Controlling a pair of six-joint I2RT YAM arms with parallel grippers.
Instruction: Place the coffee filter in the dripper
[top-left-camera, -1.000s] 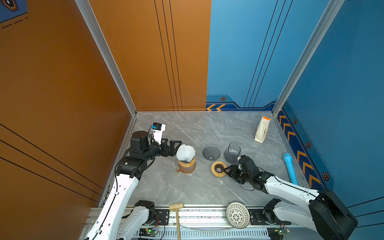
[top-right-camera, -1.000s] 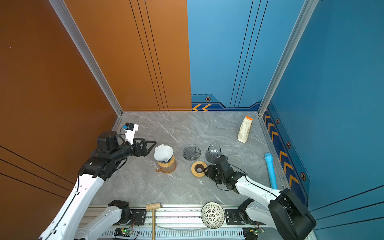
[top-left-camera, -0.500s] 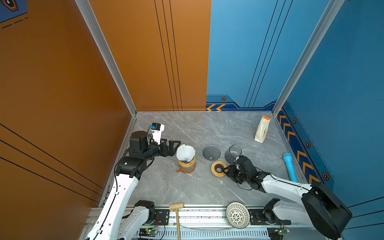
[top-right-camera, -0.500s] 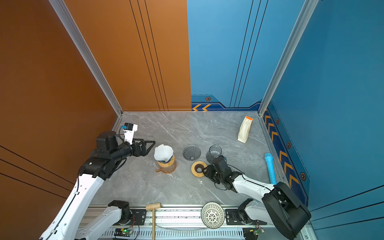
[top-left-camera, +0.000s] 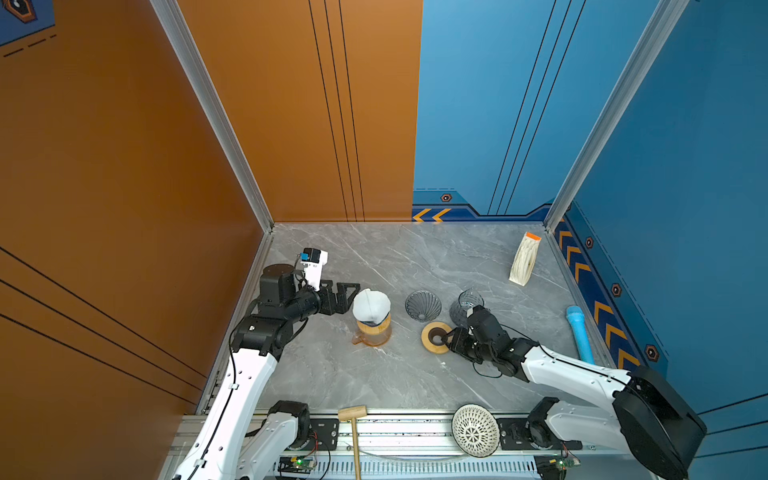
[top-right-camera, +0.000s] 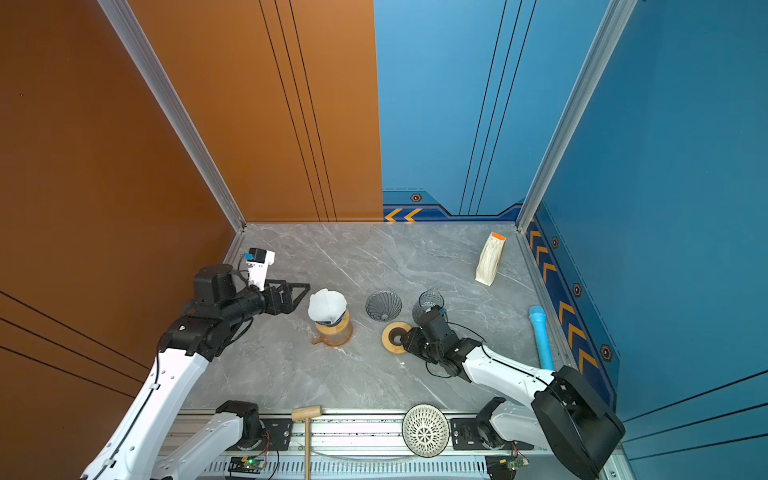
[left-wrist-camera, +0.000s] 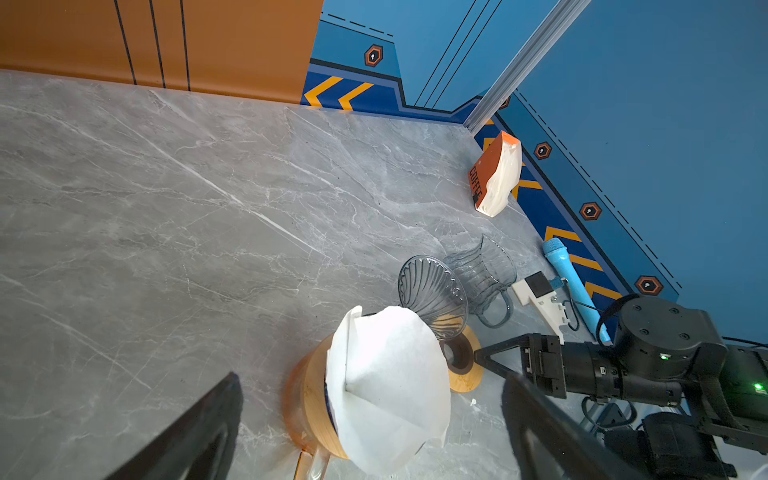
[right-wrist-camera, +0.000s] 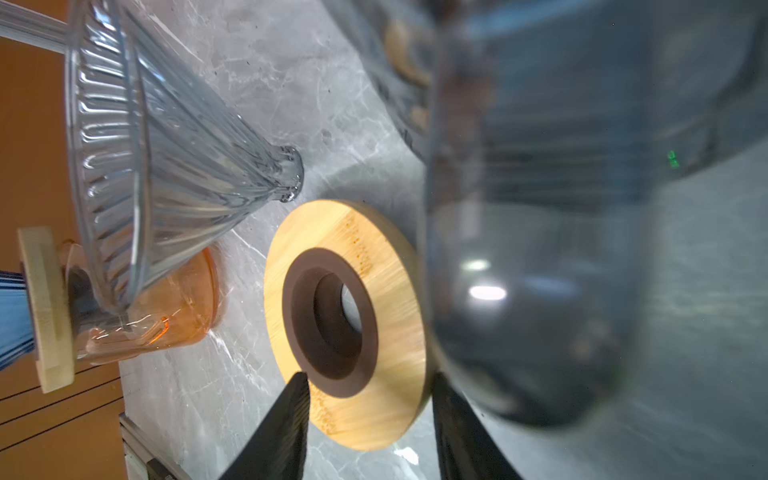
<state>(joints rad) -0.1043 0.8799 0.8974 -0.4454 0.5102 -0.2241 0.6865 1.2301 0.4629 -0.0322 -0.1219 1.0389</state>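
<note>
Left tool (top-left-camera: 351, 297): gaping wide, empty, poised just left of the coffee filter (top-left-camera: 371, 305), itself perched high and lopsided in what looks like a blue dripper (top-left-camera: 368, 322) atop the amber carafe (top-left-camera: 372, 337), probably not fully seated. Could flick the light paper out, or tip the carafe, with one careless nudge. Right tool (top-left-camera: 449, 338): jaws part-spread about the near rim of the wooden ring (top-left-camera: 432, 347) on the counter (top-left-camera: 374, 374); gripping or not, cannot tell. Risks bumping the glass cup (top-left-camera: 465, 297) crowding its wrist.
</note>
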